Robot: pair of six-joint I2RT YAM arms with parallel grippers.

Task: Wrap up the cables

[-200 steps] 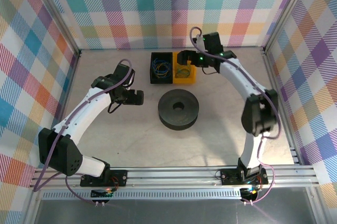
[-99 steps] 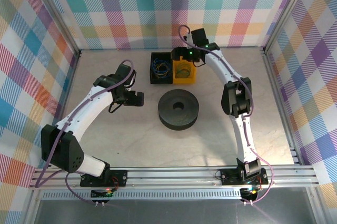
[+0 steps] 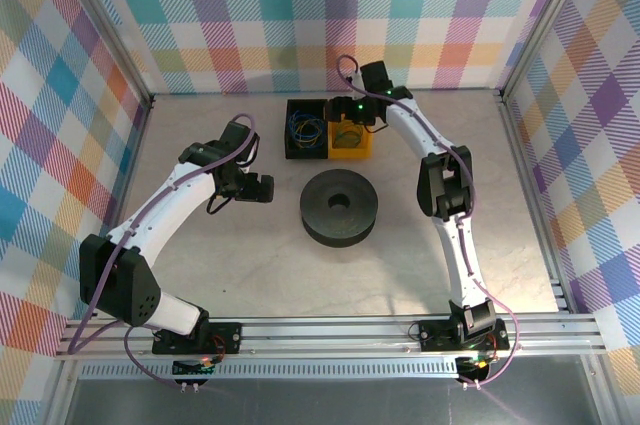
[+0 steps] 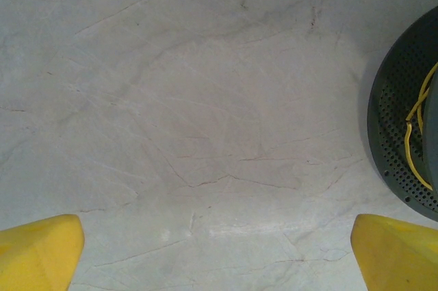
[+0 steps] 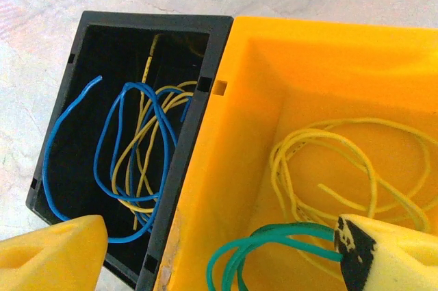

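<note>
The right fingers [image 5: 390, 253], yellow foam wedges, stand released over the rim of a glossy yellow plastic bin [image 5: 328, 38]. A kinked teal-green cable [image 5: 239, 244] loops inside at lower centre, touching one wedge. The left fingers [image 4: 37, 250] gape over the veined grey surface [image 4: 205, 99].

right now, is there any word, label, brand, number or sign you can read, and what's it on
None can be read. The black bin, yellow bin, black spool, cables and tabletop carry no print. The small boards at the arm bases are too small to tell.
</note>
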